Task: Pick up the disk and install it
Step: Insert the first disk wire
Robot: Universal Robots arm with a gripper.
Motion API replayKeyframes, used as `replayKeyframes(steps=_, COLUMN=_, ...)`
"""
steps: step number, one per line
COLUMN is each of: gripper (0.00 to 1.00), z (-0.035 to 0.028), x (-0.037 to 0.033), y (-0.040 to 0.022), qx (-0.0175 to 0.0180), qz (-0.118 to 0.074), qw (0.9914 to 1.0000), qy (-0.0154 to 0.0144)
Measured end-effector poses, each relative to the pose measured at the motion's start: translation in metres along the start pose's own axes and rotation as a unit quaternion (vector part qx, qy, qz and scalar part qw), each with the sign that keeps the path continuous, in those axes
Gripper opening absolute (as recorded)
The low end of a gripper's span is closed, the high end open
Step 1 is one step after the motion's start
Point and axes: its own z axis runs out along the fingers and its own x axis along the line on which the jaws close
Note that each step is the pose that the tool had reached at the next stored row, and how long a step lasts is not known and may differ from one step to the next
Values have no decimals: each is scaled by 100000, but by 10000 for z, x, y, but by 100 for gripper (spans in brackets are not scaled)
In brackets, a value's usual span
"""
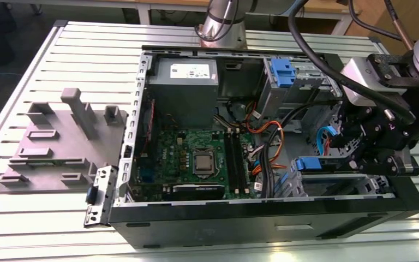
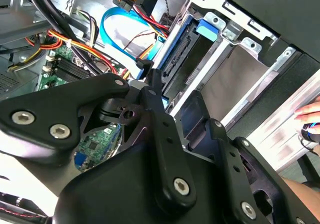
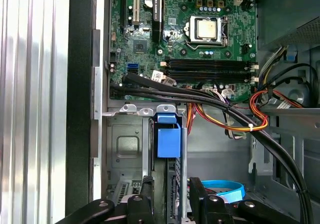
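Standing edge-on in the drive cage, the disk is between the gripper's open fingers; full seating cannot be confirmed.

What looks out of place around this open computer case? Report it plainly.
A loose metal bracket sits on the table against the case corner at the exterior view's left, seemingly detached. In the second wrist view a person's hand is beyond the case wall, near the gripper at the disk in its bay.
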Motion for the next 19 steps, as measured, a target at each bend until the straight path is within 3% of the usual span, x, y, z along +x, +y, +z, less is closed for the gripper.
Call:
replayKeyframes(steps=8, gripper=42, z=-6, x=-19, y=0, qx=-2, qz=-3, qw=100000, qy=5)
replayKeyframes(steps=19, gripper=42, z=-141, x=-30, y=4, qx=-3, qz=-1, qw=100000, qy=0)
